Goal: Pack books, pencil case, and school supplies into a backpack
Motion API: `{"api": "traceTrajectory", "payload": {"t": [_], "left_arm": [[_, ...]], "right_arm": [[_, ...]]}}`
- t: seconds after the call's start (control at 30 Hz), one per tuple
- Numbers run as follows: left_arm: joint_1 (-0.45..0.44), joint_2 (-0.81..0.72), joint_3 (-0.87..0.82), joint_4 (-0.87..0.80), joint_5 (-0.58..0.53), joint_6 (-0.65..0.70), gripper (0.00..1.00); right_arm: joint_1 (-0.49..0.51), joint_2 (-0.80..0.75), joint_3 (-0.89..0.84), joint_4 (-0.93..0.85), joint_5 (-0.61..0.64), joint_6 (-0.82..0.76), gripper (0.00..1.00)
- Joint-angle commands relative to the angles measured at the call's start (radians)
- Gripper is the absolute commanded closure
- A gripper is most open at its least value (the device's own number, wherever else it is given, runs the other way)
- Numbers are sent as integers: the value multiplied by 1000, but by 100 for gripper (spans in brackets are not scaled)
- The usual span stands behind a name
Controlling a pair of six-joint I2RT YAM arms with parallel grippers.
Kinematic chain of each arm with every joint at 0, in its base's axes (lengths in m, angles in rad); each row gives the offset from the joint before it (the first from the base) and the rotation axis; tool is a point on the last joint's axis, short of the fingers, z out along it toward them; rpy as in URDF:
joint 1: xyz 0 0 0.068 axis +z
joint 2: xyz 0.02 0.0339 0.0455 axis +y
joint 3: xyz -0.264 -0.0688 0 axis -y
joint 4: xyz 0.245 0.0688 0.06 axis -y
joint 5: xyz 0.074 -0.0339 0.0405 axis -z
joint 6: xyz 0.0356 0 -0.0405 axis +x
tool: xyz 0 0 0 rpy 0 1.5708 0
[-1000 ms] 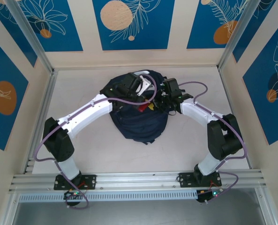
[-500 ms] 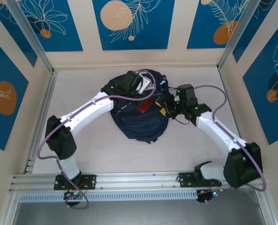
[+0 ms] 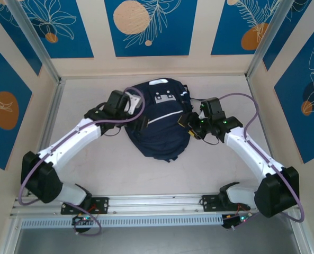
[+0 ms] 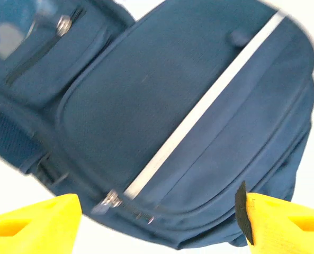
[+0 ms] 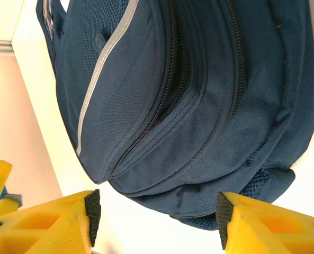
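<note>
- Step in hand: we judge the packing to be at or near its end. The backpack [image 3: 159,127] lies flat with its front up, and both grippers are empty.
- The backpack sits toward the far edge of the table [image 3: 93,164], about midway between its left and right edges.
- The left gripper [image 4: 157,225] hangs at the backpack's left side, close over the fabric, with its jaws wide apart. The white stripe [image 4: 199,116] runs across the bag ahead of it.
- The right gripper [image 5: 157,217] is low at the backpack's right side, jaws apart. The bag's side is just ahead of its fingers and not touching them.
- One zip [image 5: 170,90] on that side seems to gape partway — we cannot tell how far it is closed.
- If it is open, the next move calls for one gripper to pin the soft fabric while the other finds the small zip pull — an easy thing to miss.
</note>
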Motion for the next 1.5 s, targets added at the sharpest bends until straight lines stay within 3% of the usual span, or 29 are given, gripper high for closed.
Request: {"api": "traceTrajectory", "payload": {"t": [0.0,0.2,0.47,0.87,1.2,1.47], "left_arm": [[55,-35,-126,100,79,80,23],[106,6,-193,168,214,190,33],[134,88,-156,126,190,325,59],[158,189,-81,82,237,399,62],[159,298,2,-6,373,461,70],[160,283,-7,-4,328,451,95]], "right_arm": [[14,27,42,-31,-32,-51,38],[27,74,58,-27,-70,-44,38],[46,66,53,-43,-67,-41,37],[80,79,43,-44,-59,-27,32],[83,76,46,-53,-53,-25,29],[87,79,44,-59,-43,-26,29]]}}
